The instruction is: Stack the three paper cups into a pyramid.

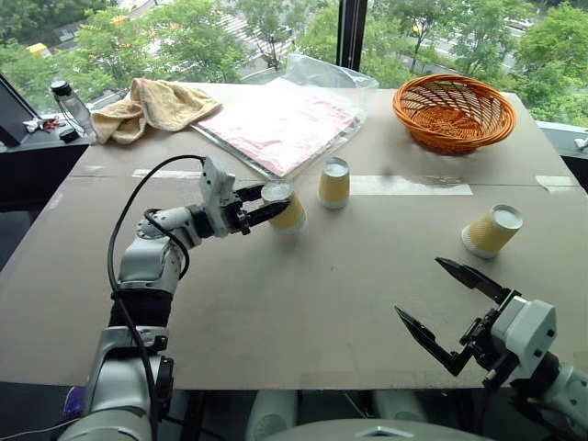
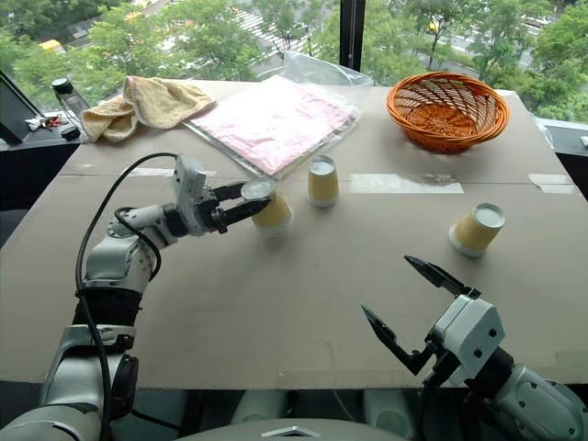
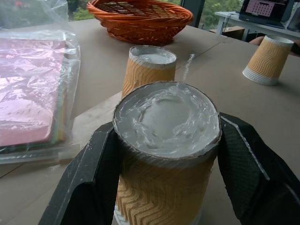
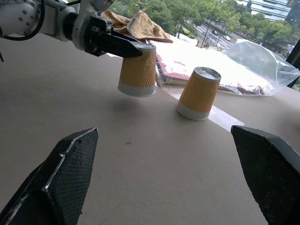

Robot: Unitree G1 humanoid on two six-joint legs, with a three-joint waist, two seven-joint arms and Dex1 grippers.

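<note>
Left gripper (image 1: 266, 204): clamped on an upside-down paper cup (image 1: 287, 209), raised just off the table (image 1: 303, 312).
Right gripper (image 1: 452, 309): spread wide, empty.
Second cup (image 1: 333, 182): inverted, just beside.
Third cup (image 1: 491, 230): inverted, near basket (image 1: 454, 112).

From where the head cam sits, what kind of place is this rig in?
Probably an upper-floor office or lab, not a home. A cardboard-covered worktable stands against tall windows looking down on treetops and a street, and a side desk with a laptop appears in the left wrist view.
</note>
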